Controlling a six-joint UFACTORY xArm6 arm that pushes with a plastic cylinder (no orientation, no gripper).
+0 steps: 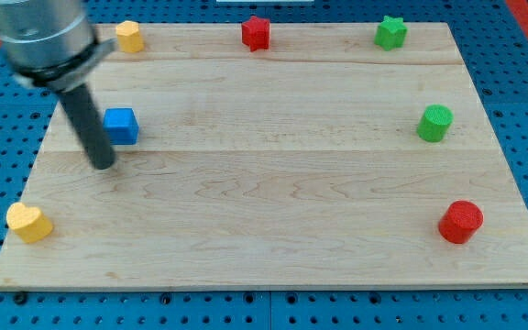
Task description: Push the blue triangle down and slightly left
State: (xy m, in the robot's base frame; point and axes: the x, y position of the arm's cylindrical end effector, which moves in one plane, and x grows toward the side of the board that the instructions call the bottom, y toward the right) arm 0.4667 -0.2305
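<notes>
While the dark rod hangs over the wooden board [273, 229], my tip [104, 165] rests just below and a bit left of the blue block [121, 126], close but apart. The arm has no fingers, only this rod. The blue block looks like a cube here, near the view's left. A yellow heart [28, 223] sits lower left. A red round block [461, 222] sits lower right.

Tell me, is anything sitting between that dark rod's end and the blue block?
No. In the camera view, my tip sits just below and left of the blue block, with only a sliver of bare board between them.
</notes>
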